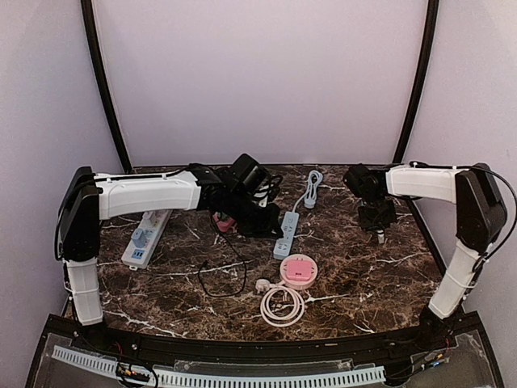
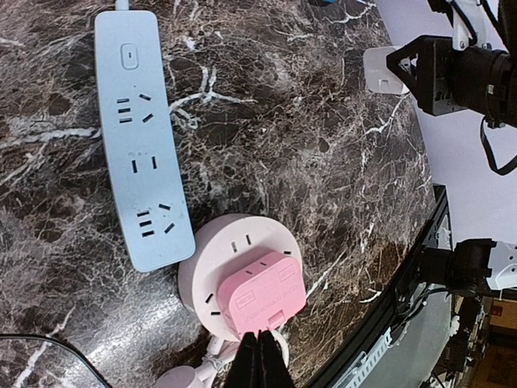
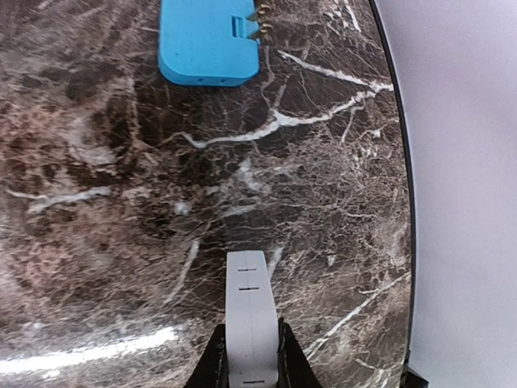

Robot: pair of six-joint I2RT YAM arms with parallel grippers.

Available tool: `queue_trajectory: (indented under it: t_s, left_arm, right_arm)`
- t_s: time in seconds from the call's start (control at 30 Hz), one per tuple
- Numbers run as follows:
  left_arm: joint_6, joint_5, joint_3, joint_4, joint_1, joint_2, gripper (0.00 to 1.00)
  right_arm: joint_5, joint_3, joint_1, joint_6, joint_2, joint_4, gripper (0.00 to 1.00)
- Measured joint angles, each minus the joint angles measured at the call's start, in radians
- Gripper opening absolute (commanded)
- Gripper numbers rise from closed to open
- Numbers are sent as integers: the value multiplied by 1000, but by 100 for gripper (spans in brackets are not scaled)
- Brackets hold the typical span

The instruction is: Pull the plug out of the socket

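Left tool hangs with its fingers pressed together and nothing between them, tips still well above the pink plug. That plug is seated in the round pink socket, which lies flat on the marble table at its near middle, just beside the near end of the pale blue power strip.

To pull it well, the fingers should first part wider than the plug body, then come down over its two long flat sides (not its corners) and close low, close to the socket face. The pull should go straight up along the pins – a tilted pull would likely bind them or lift the light socket along with the plug. If the socket rises, it will need holding down.

Right tool is clamped on a slim white slotted piece, well to the right above bare marble, with a blue plug lying further out in its view – so it is not free to steady anything.

Room is tightest on the left, where the strip crowds the socket, and on the near side, where a coiled white cable lies before the table's edge. Right of the socket and above it the way is open.
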Motion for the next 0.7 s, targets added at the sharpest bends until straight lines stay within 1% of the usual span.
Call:
queue_trajectory:
  t_s: [0.13, 0.27, 0.37, 0.43, 0.5, 0.7]
  left_arm:
    - [0, -5, -31, 1, 6, -16, 1]
    - [-2, -6, -53, 3, 6, -16, 1]
    - [-2, -6, -59, 5, 6, -16, 1]
    - [-2, -5, -60, 5, 6, -16, 1]
    - [-2, -5, -63, 6, 6, -17, 1]
    - [-4, -5, -71, 14, 6, -17, 1]
  right_arm:
    - [72, 19, 5, 0, 75, -42, 15]
    - [95, 34, 24, -1, 101, -56, 23]
    - [93, 42, 43, -7, 109, -52, 28]
    - [87, 43, 54, -13, 113, -48, 34]
    - [80, 43, 60, -13, 116, -46, 38]
    - [15, 43, 79, -30, 117, -9, 49]
